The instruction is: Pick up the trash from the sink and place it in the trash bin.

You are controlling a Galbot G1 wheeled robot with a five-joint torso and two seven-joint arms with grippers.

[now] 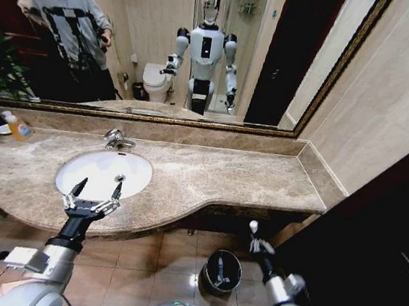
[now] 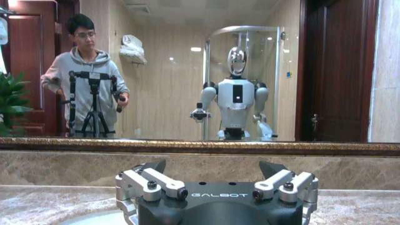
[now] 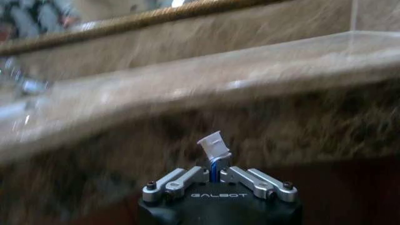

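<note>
Spanning beneath a mirror (image 1: 203,47), beige marble counter (image 1: 224,174) rims sink (image 1: 104,172).

White sink (image 1: 104,172) — mottled beige counter (image 1: 216,177) — seemingly dark grey bin (image 1: 222,271).

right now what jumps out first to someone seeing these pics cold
The left tool hangs open over the front rim of the white sink. The right tool is shut on a small white-and-blue tube, low in front of the counter, beside the dark trash bin on the floor.
</note>
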